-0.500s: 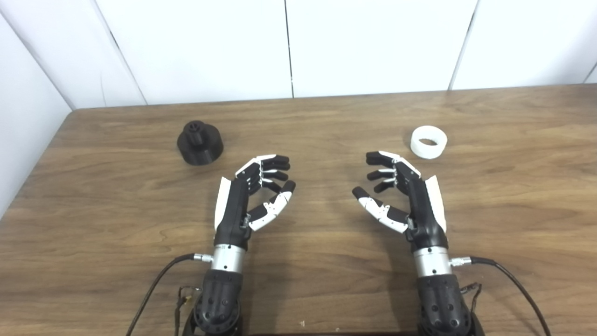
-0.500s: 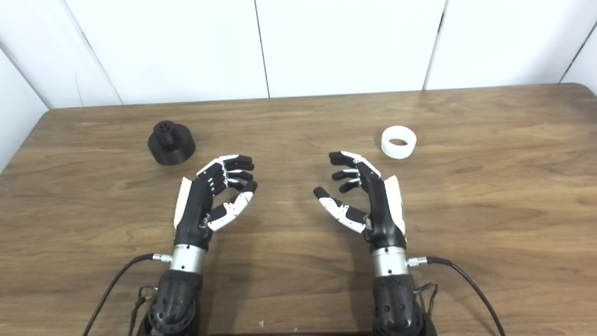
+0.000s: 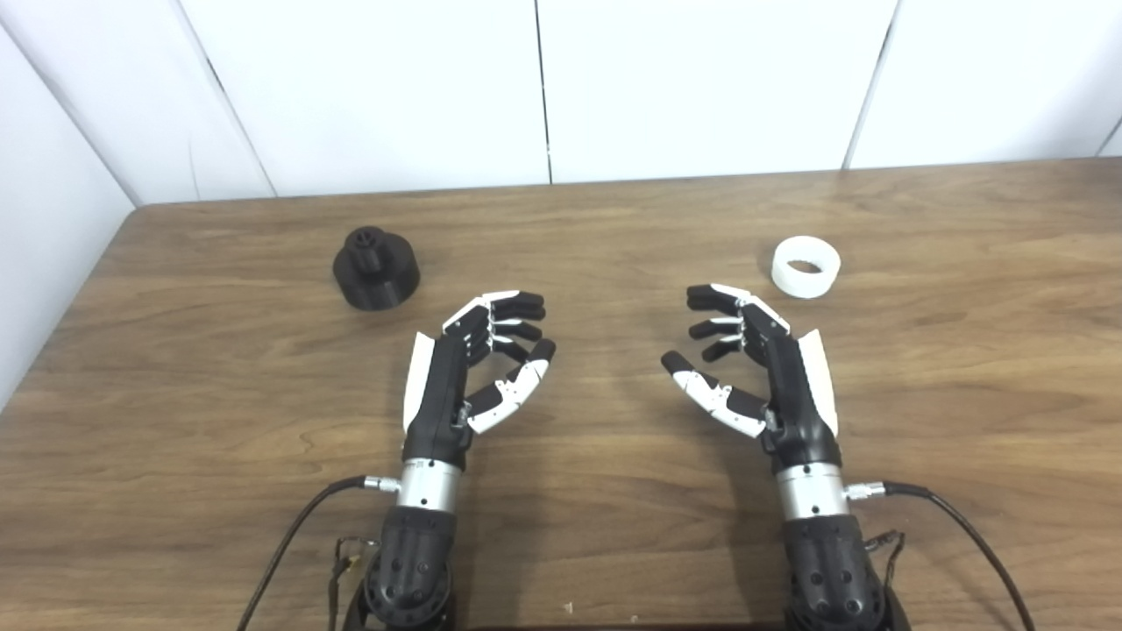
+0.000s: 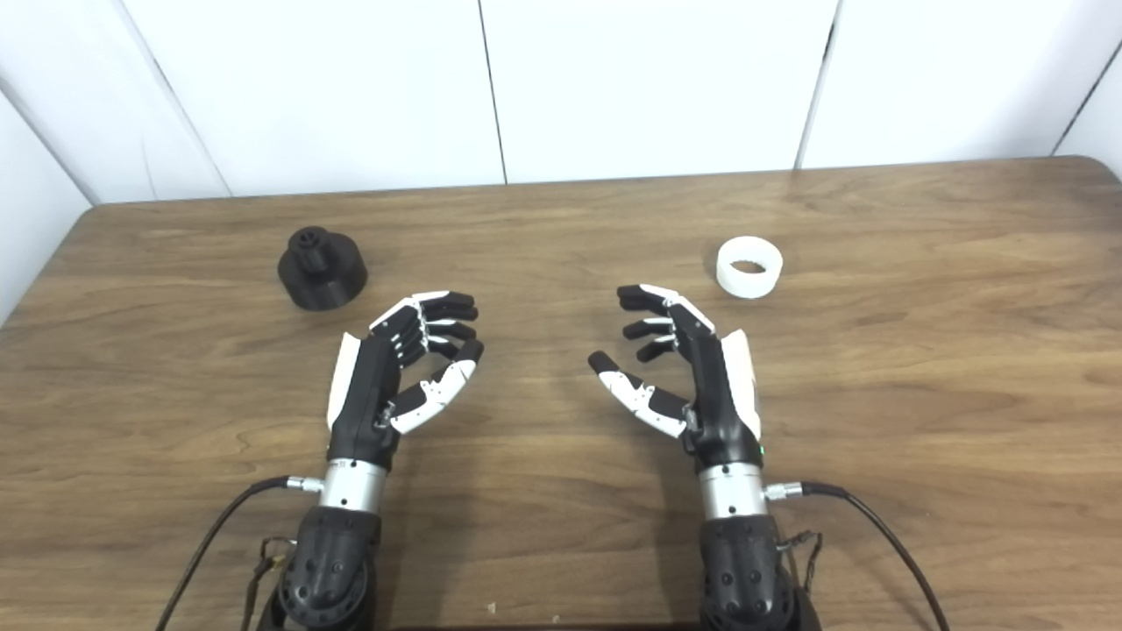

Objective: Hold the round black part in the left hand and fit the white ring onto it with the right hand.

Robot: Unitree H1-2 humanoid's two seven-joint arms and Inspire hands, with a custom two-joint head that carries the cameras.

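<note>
The round black part, a squat disc with a small hub on top, stands on the wooden table at the back left. The white ring lies flat at the back right. My left hand rests near the table's middle, open, fingers curled loosely, palm facing right, a short way in front and to the right of the black part. My right hand mirrors it, open, palm facing left, just in front and to the left of the ring. Neither hand touches anything.
White wall panels rise behind the table's far edge. The table's left edge runs well to the left of the black part. Black cables trail from both wrists near the front edge.
</note>
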